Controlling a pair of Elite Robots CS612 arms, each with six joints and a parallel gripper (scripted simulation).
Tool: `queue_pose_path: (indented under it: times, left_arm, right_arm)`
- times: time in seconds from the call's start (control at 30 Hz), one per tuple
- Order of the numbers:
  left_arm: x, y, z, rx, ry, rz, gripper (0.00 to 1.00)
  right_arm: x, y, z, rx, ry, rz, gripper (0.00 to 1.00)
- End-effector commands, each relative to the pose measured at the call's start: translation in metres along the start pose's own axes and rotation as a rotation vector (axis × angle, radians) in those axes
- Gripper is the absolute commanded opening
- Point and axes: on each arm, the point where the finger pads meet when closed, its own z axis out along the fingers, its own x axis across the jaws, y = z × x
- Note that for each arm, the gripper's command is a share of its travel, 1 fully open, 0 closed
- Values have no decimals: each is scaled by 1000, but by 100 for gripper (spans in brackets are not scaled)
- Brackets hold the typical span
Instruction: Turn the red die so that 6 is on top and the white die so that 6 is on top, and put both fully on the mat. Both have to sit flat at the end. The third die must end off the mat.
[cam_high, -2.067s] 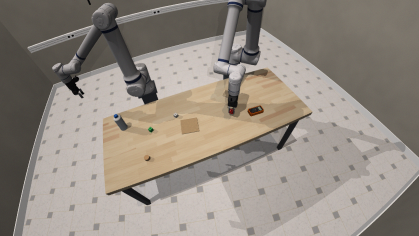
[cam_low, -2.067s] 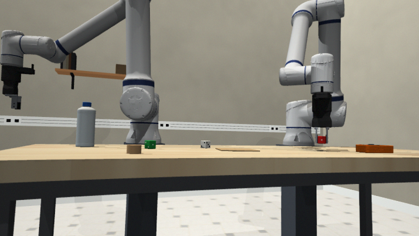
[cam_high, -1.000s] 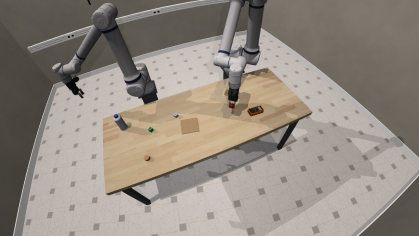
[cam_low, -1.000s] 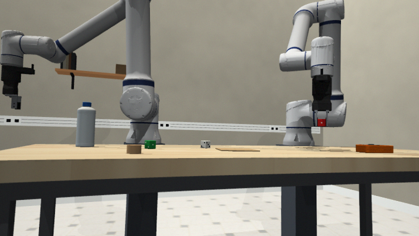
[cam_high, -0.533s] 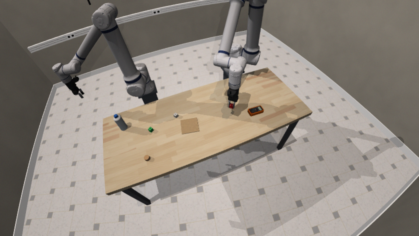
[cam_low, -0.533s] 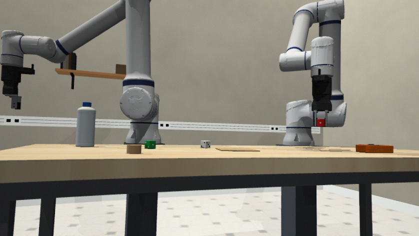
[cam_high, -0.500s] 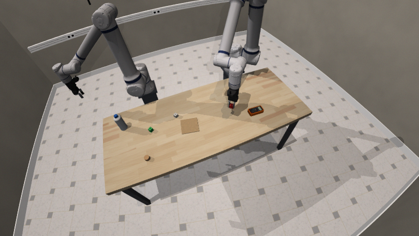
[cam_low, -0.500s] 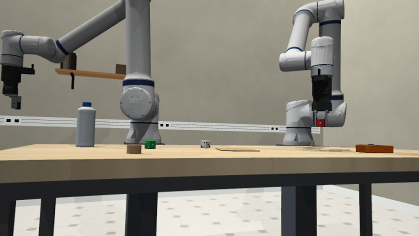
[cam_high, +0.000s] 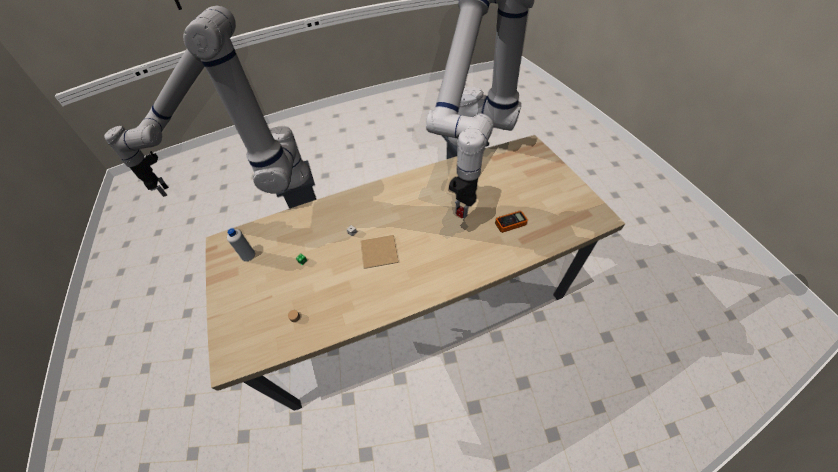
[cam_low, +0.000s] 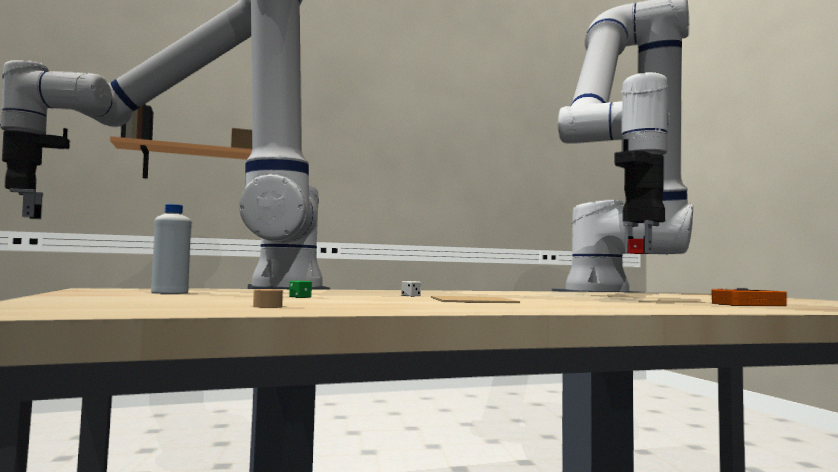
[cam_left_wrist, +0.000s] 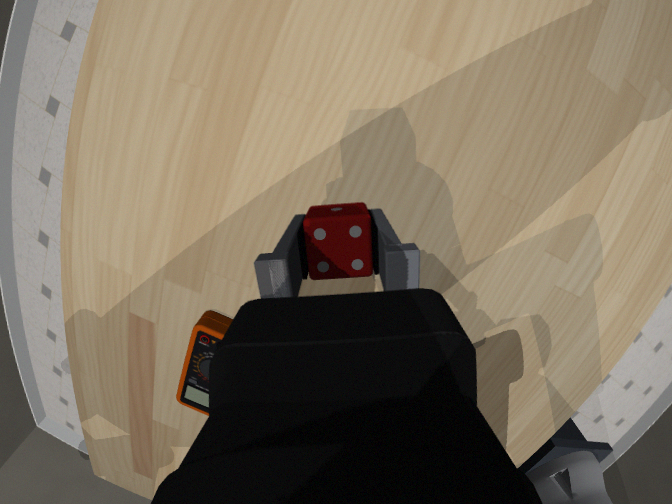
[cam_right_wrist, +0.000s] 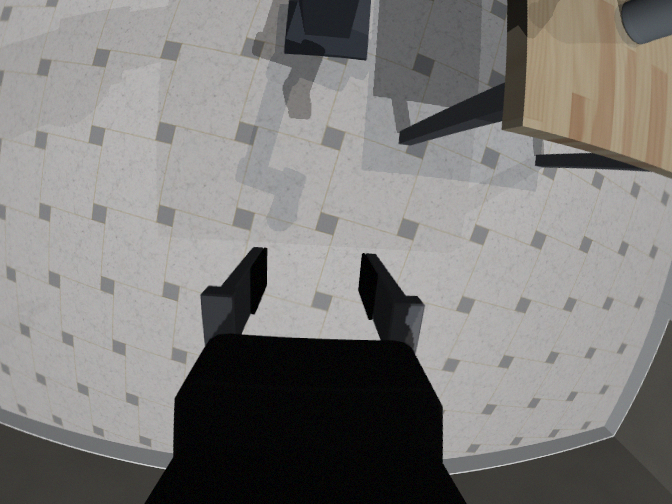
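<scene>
Basically, red cube die (cam_high: 460, 212) (cam_low: 635, 245) (cam_left_wrist: 339, 246) w/ rounded edges

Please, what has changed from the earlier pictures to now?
The left gripper rose higher above the table, carrying the red die in its grasp. The right gripper, white die, green die and mat stayed as they were.
</scene>
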Motion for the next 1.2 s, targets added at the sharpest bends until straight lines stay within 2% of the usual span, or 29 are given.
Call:
queue_pose_path:
  times: [0.0,0.1,0.57,0.67,0.9,0.93,1.1,1.17]
  left_arm:
    - [2,-3,0,2,1,126,57]
    - [2,-3,0,2,1,159,57]
    - [9,-7,2,3,0,704,57]
    - [9,-7,2,3,0,707,57]
    - [11,-6,4,3,0,1013,57]
    - [11,-6,4,3,0,1014,57]
    - [11,-5,5,3,0,1234,57]
    - [11,-5,5,3,-1,1280,57]
  right_arm:
    - [0,1,-1,-2,0,0,100]
    - [0,1,-1,-2,0,0,100]
    - [0,1,-1,-2,0,0,100]
    - [0,1,-1,-2,0,0,100]
    - [0,1,-1,-2,0,0,100]
    - [0,1,-1,-2,0,0,100]
    - [0,1,-1,-2,0,0,100]
    - [0,1,-1,-2,0,0,100]
